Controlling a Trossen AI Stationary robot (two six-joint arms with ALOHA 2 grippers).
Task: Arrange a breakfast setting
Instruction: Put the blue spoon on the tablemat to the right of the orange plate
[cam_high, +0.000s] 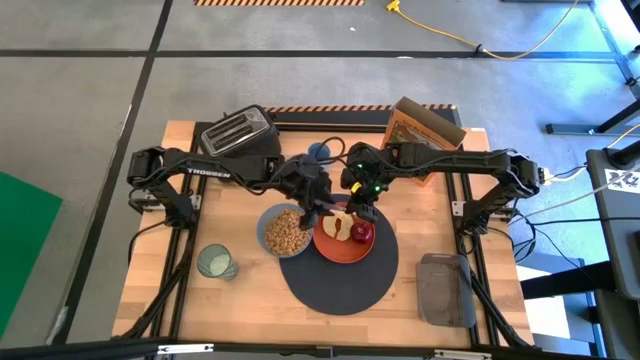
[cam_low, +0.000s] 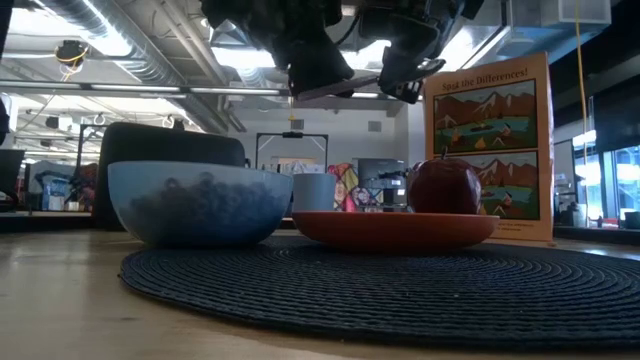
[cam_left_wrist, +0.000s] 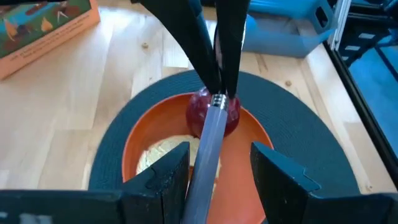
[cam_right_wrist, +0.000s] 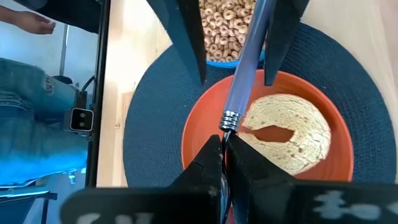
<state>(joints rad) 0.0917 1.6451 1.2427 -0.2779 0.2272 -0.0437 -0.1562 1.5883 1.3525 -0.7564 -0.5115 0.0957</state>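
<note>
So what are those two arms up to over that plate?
They are laying a breakfast place and passing a spoon between them above the orange plate. The right claw is shut on one end of the handle, and the left claw's fingers stand on either side of the other end. The plate holds toast and an apple; a bowl of cereal sits beside it on the mat.
</note>
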